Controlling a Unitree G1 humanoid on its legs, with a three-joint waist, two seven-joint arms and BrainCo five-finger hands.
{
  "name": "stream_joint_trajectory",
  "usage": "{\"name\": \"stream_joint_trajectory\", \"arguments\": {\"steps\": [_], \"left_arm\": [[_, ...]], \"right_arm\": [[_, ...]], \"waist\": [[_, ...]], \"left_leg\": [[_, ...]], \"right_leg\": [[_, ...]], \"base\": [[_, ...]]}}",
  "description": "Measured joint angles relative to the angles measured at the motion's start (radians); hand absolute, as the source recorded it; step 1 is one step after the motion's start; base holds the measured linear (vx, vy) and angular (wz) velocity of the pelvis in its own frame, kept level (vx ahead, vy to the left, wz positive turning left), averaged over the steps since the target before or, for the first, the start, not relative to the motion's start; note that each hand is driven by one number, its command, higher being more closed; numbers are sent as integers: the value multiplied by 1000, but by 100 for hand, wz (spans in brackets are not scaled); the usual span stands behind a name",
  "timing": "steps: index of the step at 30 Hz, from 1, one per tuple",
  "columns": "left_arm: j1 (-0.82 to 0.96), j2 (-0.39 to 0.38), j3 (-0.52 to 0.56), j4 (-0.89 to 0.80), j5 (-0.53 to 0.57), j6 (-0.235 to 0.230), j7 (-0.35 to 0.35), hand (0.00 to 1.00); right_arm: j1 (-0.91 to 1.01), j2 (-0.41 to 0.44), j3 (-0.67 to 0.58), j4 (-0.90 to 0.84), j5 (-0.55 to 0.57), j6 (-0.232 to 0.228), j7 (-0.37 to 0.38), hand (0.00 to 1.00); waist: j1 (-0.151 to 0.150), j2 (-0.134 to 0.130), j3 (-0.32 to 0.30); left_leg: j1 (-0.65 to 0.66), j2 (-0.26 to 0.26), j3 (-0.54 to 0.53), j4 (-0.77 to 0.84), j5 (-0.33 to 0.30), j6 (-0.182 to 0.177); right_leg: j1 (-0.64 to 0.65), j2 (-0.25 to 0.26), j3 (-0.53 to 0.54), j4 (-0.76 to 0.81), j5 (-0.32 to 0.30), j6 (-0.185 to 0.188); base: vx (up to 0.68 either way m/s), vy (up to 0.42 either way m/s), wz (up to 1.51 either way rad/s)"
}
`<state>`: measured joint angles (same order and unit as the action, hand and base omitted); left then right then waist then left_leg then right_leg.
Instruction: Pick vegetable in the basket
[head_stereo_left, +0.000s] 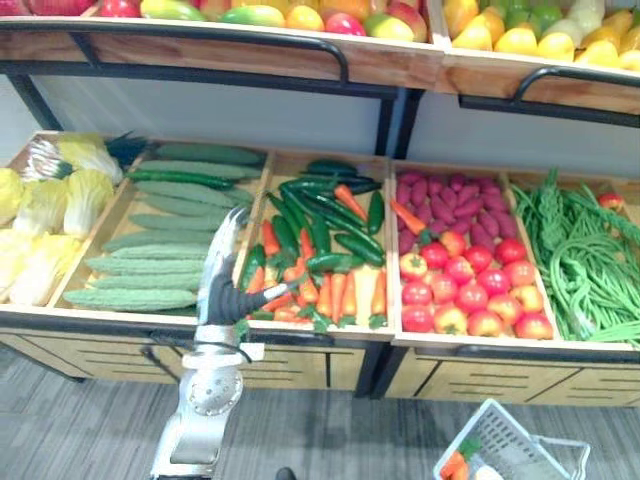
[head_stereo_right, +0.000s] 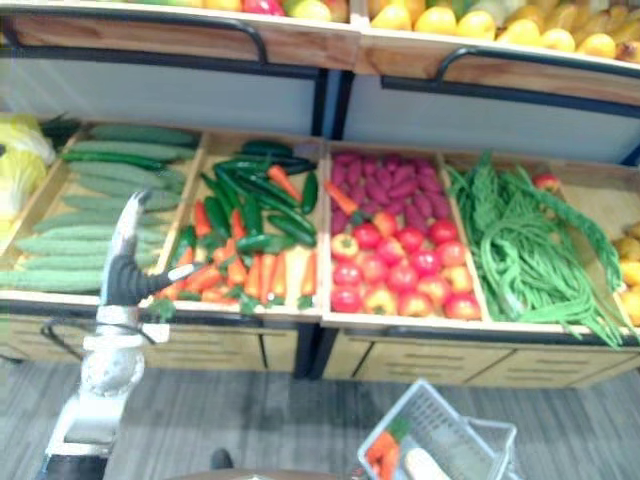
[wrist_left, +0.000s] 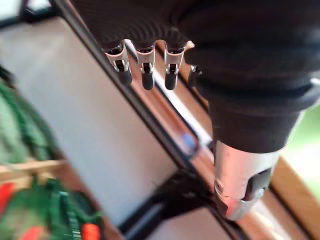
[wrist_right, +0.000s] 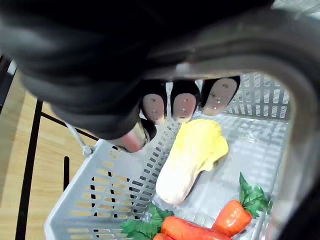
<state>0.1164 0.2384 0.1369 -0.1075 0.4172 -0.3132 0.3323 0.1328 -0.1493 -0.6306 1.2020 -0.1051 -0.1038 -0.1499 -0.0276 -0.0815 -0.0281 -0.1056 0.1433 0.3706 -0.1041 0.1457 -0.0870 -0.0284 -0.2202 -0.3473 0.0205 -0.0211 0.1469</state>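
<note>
My left hand (head_stereo_left: 222, 275) is raised in front of the stall, open with fingers (wrist_left: 145, 65) straight and nothing in it. It stands over the edge between the green cucumbers (head_stereo_left: 150, 265) and the bin of carrots (head_stereo_left: 335, 290) and green peppers (head_stereo_left: 315, 215). My right hand (wrist_right: 185, 105) is shut on the grey handle (wrist_right: 280, 45) of a white plastic basket (head_stereo_left: 520, 430) low at the right. In the basket (wrist_right: 115, 190) lie a pale napa cabbage (wrist_right: 192, 155) and orange carrots (wrist_right: 232, 217) with green tops.
Wooden bins run along the stall: napa cabbages (head_stereo_left: 50, 210) at far left, red and yellow tomatoes (head_stereo_left: 470, 290), purple sweet potatoes (head_stereo_left: 450, 200), green beans (head_stereo_left: 580, 250) at right. An upper shelf of fruit (head_stereo_left: 300, 15) with a black rail (head_stereo_left: 250, 40) overhangs the back.
</note>
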Motion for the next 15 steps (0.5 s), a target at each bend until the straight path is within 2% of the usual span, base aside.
{"name": "stream_joint_trajectory", "arguments": {"steps": [4,8,10,15], "left_arm": [[54,-84,127,215,-1,65,65,0],[108,-107,244,433,0,125,128,0],[121,-124,323,598,-8,160,151,0],[122,-139,434,879,-51,170,175,0]], "right_arm": [[1,29,11,-15,11,-9,-19,100],[-14,54,33,-30,28,-10,-21,100],[-11,59,38,-29,28,-10,-21,100],[-13,59,42,-28,28,-10,-39,100]], "waist": [[3,0,-1],[4,-1,-1],[4,-1,-1],[3,4,-5]], "left_leg": [[-8,-8,-30,0,-1,0],[9,-9,-23,0,-8,-2],[42,-9,-19,0,-22,-8],[45,-9,-18,0,-31,-14]], "right_leg": [[14,-4,-33,-1,-6,-3],[28,-4,-26,-2,-10,-11],[58,-4,-26,-2,-17,-21],[63,-4,-27,-10,-21,-21]], "base": [[49,2,24],[74,-6,-4],[85,-13,-5],[30,-7,-1]]}}
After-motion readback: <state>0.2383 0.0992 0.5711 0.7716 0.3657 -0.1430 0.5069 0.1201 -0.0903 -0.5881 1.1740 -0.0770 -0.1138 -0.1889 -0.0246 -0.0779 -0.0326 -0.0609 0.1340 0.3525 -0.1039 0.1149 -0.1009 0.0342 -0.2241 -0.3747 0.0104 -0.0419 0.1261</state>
